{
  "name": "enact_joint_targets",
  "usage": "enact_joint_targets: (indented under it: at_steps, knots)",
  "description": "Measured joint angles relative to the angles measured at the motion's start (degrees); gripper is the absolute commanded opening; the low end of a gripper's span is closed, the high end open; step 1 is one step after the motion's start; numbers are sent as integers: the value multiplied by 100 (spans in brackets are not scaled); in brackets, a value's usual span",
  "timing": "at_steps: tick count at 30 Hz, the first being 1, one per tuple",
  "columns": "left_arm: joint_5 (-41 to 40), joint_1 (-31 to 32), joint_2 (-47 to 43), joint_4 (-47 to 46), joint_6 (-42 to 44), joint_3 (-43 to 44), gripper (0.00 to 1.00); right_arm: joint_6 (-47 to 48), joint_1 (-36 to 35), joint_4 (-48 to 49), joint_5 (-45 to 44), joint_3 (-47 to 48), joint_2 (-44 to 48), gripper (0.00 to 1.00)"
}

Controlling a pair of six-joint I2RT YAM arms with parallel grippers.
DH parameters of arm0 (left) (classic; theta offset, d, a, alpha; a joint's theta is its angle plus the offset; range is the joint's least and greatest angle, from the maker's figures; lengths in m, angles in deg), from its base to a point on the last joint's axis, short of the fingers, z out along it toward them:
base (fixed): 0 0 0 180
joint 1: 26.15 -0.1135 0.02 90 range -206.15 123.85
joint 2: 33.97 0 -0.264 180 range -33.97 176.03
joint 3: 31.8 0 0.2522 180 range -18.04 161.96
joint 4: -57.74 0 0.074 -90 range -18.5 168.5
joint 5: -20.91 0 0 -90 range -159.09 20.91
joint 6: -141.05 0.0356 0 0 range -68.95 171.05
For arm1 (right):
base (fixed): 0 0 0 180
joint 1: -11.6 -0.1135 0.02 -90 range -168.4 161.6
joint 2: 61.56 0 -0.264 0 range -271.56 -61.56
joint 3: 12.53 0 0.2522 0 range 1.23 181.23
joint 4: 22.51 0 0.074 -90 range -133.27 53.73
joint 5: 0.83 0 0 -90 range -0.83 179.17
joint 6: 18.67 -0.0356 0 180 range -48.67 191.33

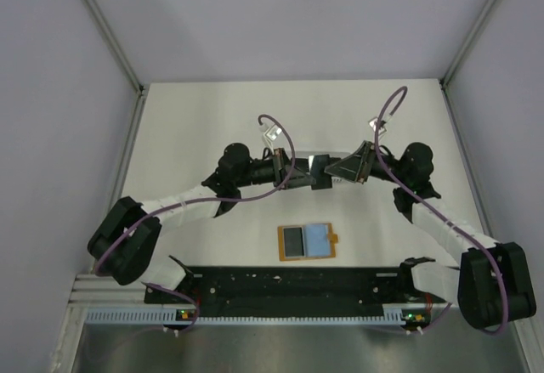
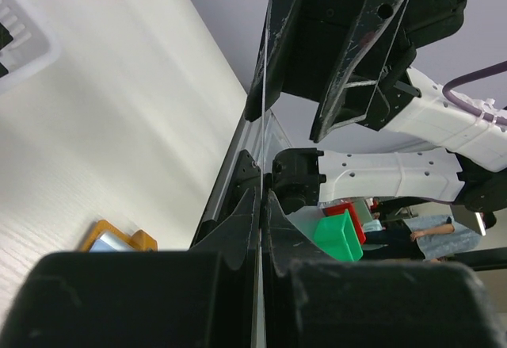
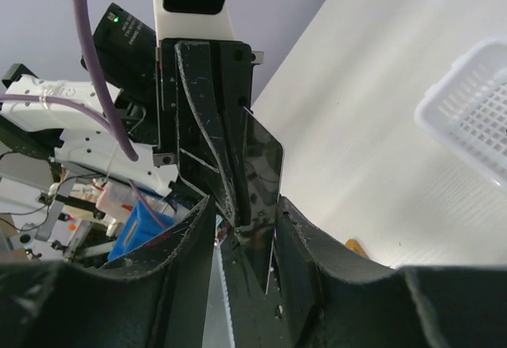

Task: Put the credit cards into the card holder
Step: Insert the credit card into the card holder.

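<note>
Close to the near edge of the tabletop (image 1: 195,127), about midway along it, the card holder (image 1: 307,242) lies opened flat. It shows a dark panel on its left half and a pale blue one on its right; whether the dark panel is a card already lodged I cannot tell.

Farther in, above the middle of the tabletop, my two pincers meet nose to nose, raised off the surface. My left gripper (image 2: 260,197) is clenched on a credit card (image 3: 265,166), holding it on edge — from my left wrist I see only its thin line running up between my fingers. My right gripper (image 3: 246,205) has its jaws apart, one on each side of that card and of my left fingertips, and as far as I can judge it is not yet pinching.

I take this for a handover, and the care lies in its order. My right jaws should close on a bare part of the card, clear of my left fingers and flat against both faces so it does not twist. Only once that grip is firm should my left let go — too soon and the card drops. I would take it near one short end, leaving the other free to lead into the slot. The holder lies loose and may slide when pushed, so my freed left could steady it.
</note>
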Motion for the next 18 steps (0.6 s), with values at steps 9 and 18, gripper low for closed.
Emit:
enact_joint_targets:
  at_steps: [9, 18]
  knots:
    - [-7, 39, -37, 35, 0, 2, 0, 162, 0, -332, 66, -144, 155, 18]
    - [2, 59, -52, 55, -2, 4, 2, 160, 2, -350, 81, -149, 175, 0]
